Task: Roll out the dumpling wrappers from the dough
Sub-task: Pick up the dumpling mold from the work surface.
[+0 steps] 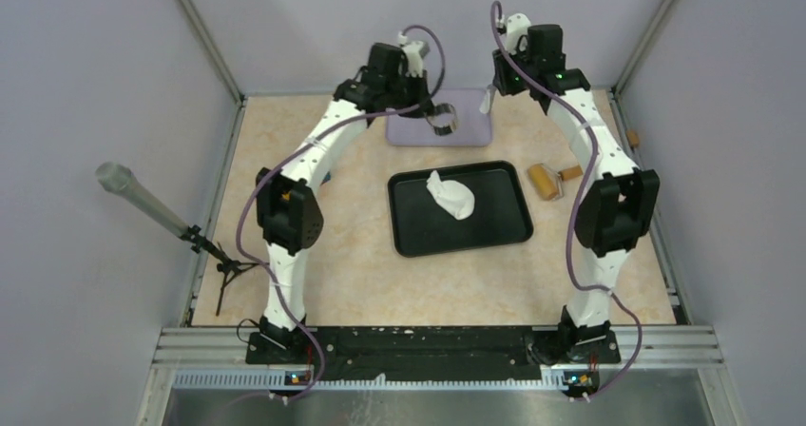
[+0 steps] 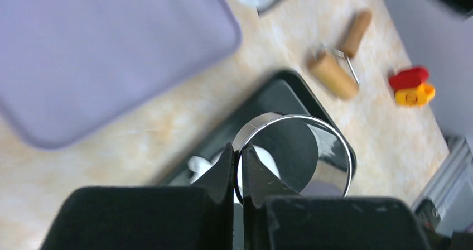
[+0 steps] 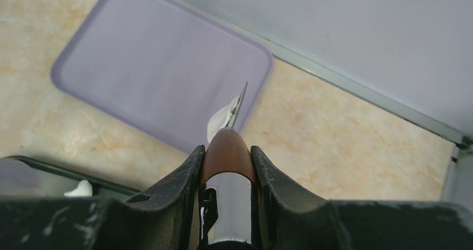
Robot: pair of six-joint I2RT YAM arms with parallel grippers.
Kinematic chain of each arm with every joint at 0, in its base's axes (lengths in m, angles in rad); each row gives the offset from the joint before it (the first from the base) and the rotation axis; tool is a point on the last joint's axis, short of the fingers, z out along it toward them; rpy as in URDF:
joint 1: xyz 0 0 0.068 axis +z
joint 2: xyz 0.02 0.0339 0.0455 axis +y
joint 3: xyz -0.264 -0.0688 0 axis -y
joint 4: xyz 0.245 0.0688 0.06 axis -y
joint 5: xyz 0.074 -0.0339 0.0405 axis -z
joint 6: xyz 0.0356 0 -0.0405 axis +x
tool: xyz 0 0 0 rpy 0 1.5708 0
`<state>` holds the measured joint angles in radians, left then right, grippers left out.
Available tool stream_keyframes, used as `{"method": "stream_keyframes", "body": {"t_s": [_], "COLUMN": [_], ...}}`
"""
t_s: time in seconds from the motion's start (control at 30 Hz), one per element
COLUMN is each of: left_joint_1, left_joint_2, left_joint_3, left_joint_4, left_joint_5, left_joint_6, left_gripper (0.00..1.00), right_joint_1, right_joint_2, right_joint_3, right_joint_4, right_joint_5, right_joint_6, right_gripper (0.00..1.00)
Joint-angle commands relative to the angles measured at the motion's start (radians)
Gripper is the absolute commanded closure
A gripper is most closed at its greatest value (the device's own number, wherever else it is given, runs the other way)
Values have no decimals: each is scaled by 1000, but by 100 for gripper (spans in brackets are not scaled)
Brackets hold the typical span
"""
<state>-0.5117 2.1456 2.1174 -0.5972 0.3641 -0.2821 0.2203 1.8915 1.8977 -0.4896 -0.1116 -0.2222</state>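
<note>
The dough (image 1: 451, 196) lies as an irregular white lump on the black tray (image 1: 494, 231); in the left wrist view it shows through the ring (image 2: 269, 159). My left gripper (image 2: 239, 152) is shut on the wall of a shiny metal ring cutter (image 2: 329, 144), held above the purple board's (image 1: 470, 131) front edge (image 1: 441, 122). My right gripper (image 3: 226, 149) is shut on the brown-and-steel handle of a thin blade (image 3: 239, 102), which carries a thin white dumpling wrapper over the board's right side. No other dumpling wrappers are in view.
A wooden rolling pin (image 1: 546, 181) lies on the table just right of the tray. A red and yellow object (image 2: 411, 86) sits further right near the wall. A grey microphone on a stand (image 1: 143, 201) leans in at the left wall.
</note>
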Motion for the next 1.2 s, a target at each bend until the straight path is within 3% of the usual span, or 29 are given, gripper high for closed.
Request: {"method": "stream_keyframes", "body": {"t_s": [0.0,0.3,0.57,1.17], "left_joint_1": [129,183,190,190], "left_joint_2": [-87,38,157,303], "left_joint_3": [16,114,268,377], "left_joint_4": [86,155,181,179], "left_joint_5": [-4,-59,-40,-71], "left_joint_6": [-3,58,31,65], "left_gripper": [100,100,100,100], "right_joint_1": [30,162,217,221], "right_joint_2": [105,303,324,352], "right_joint_3": [181,474,483,570], "right_joint_4": [4,-62,-35,-39], "right_joint_5": [-97,-32,-43,-95], "right_joint_6": [48,-29,-45,4], "right_gripper": [100,100,100,100]}}
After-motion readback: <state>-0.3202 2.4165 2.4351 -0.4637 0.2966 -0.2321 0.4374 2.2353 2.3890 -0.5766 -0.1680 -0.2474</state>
